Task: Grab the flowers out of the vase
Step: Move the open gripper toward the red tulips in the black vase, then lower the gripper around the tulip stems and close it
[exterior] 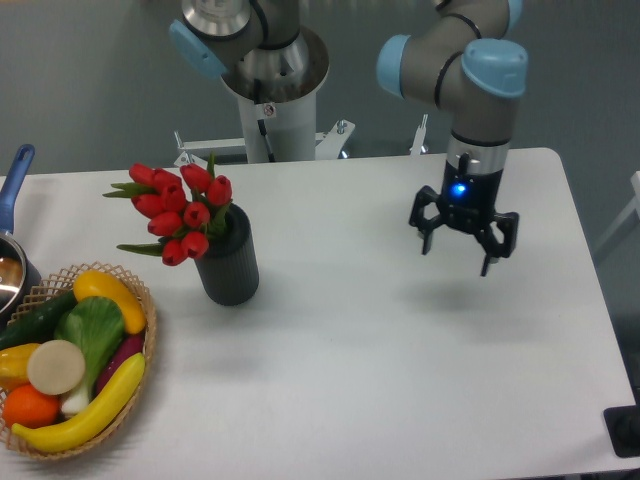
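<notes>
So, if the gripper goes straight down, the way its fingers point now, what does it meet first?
Most likely the bare white table. The gripper hangs open, fingers down, with nothing under it. The flowers and vase stand far to the side.

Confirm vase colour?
Dark grey-black, ribbed vase, clearest in the fixed camera view.

I'm in a robotics lab: my pedestal [268,110] is bolted behind a plain white table [400,350], grey wall behind it. Staged props sit here, a wicker basket [145,340] of plastic toy vegetables [75,365] and a blue-handled pot [12,250] at the edge.
</notes>
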You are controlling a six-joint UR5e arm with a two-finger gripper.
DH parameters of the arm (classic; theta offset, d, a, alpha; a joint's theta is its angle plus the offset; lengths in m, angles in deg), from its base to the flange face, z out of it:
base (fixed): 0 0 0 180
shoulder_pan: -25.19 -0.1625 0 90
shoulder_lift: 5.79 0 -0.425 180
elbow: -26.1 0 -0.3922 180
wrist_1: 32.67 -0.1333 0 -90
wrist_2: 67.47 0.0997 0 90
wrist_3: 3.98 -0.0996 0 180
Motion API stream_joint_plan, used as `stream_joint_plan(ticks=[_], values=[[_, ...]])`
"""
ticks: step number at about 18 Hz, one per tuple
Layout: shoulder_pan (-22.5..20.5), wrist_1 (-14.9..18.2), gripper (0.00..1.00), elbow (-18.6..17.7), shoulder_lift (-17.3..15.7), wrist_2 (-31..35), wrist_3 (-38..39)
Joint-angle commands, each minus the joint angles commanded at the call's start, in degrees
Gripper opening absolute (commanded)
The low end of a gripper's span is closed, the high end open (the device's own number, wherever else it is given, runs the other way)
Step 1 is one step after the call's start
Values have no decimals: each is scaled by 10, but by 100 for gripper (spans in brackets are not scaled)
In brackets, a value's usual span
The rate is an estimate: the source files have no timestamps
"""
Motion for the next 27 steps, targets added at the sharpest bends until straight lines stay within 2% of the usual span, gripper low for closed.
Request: stream_joint_plan(ticks=[3, 5, 9, 11, 13, 17, 21, 27], values=[[6, -1, 100, -50, -39, -50, -1], [6, 1, 100, -79, -67, -107, 2], [4, 4, 100, -130, -83, -249, 4], [6, 4, 100, -144, -87, -280, 4], [16, 8, 100, -167, -119, -319, 6], [31, 24, 100, -201, -167, -331, 6], [39, 25, 100, -233, -198, -331, 6], [44, 25, 100, -255, -204, -325, 3]])
